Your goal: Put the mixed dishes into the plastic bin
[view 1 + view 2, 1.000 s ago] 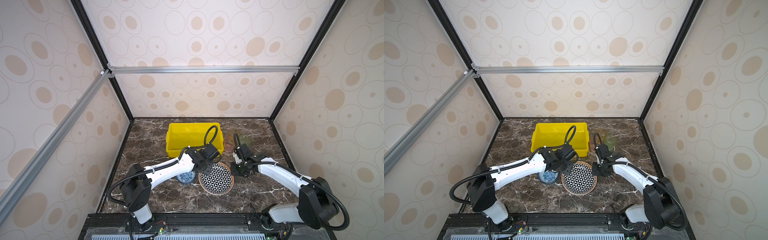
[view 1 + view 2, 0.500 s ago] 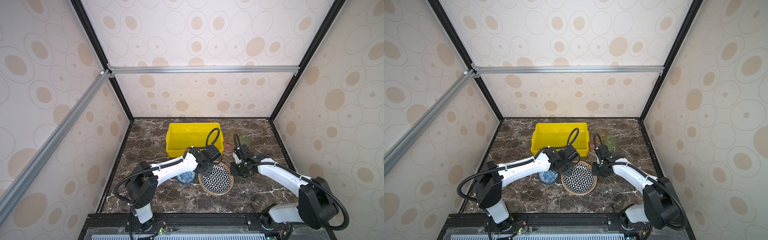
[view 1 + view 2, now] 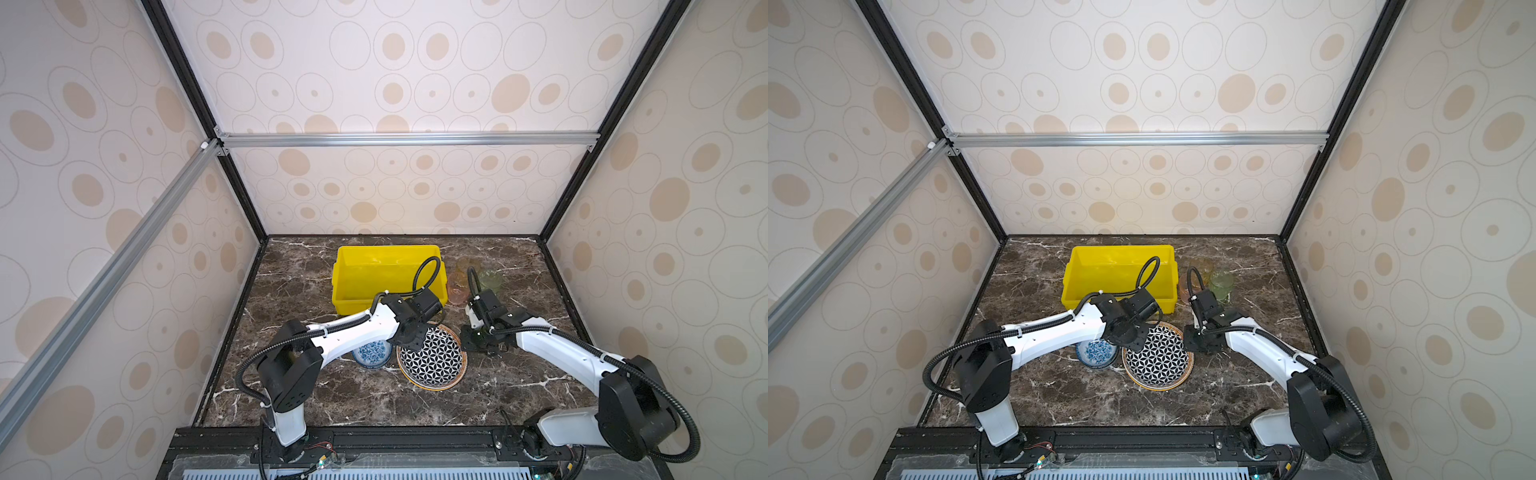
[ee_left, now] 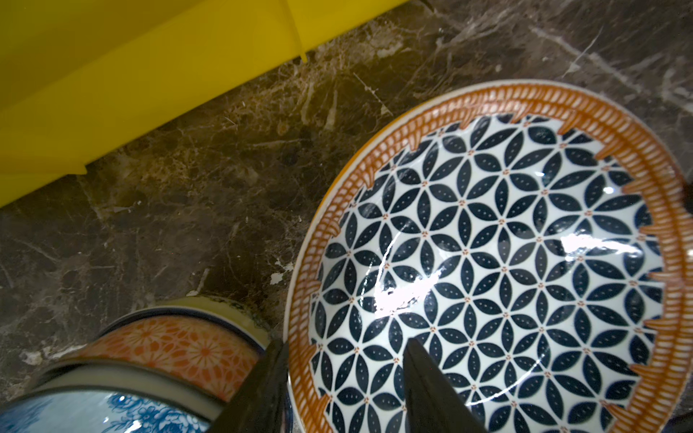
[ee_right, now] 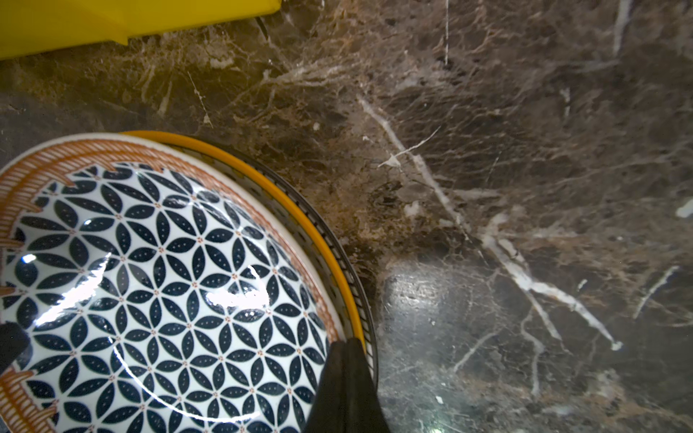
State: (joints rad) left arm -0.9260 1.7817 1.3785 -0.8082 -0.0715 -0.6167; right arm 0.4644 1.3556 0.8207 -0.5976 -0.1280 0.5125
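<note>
Left gripper (image 4: pixel 347 343): spread astride the far-left rim of the geometric plate (image 4: pixel 506 262), one finger inside the dish, one outside, squeezed between plate and blue-floral bowl (image 4: pixel 112 412). Right gripper (image 5: pixel 347 341): pressed together, tips against the right edge of the plate stack.

Geometric plate on top of a stack on the marble tabletop (image 3: pixel 374 399), just near of the yellow bin (image 3: pixel 388 249), not in it. Bowl just left of the plate, crowding the outer finger. Bin's near wall close beyond both grippers. Pink cup (image 3: pixel 457 289), amber cup (image 3: pixel 463 264) and green cup (image 3: pixel 490 278) clustered right of the bin, partly behind the right arm's cable (image 3: pixel 470 278).

Seen clearly only from the right wrist: a yellow-edged plate (image 5: pixel 339 277) under the geometric one. Only from the left wrist: an orange-patterned bowl under the blue-floral one. Cups in both top views alone.
</note>
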